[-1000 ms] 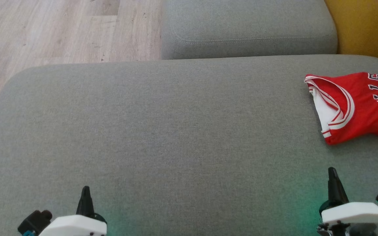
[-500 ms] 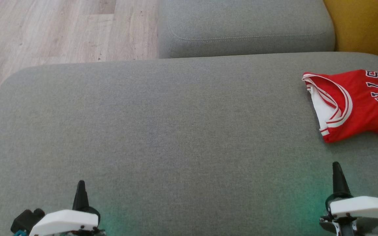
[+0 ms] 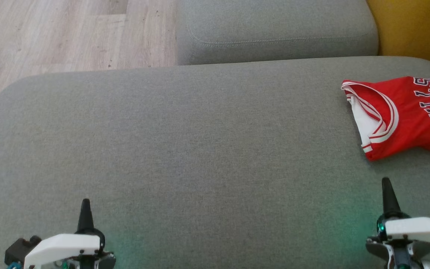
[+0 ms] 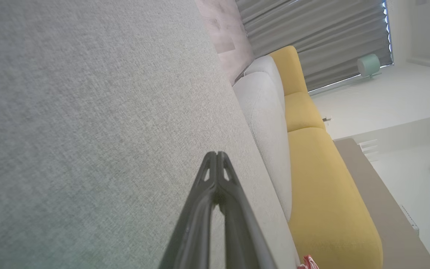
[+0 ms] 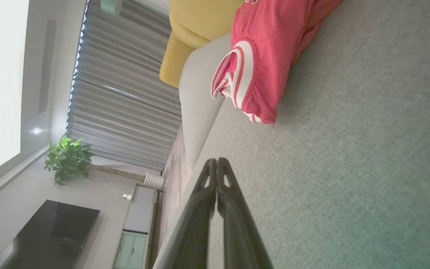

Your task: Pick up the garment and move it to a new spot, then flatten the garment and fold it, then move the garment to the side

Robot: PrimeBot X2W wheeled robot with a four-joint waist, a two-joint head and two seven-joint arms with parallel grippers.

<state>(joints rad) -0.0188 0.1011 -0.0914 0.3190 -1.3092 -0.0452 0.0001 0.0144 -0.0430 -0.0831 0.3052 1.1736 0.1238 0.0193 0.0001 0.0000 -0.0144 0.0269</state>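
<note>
Garment, red, white-trimmed, lies folded at the right end of the cushion; left gripper and right gripper closed, empty.

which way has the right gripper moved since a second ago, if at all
Yes, forward along the sofa: in the head view the right gripper sits closer to the near corner of the jersey than before. The camera shifted too.

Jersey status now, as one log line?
jersey: on cushion, right side, ungripped | left end effector: shut, empty | right end effector: shut, empty
</note>
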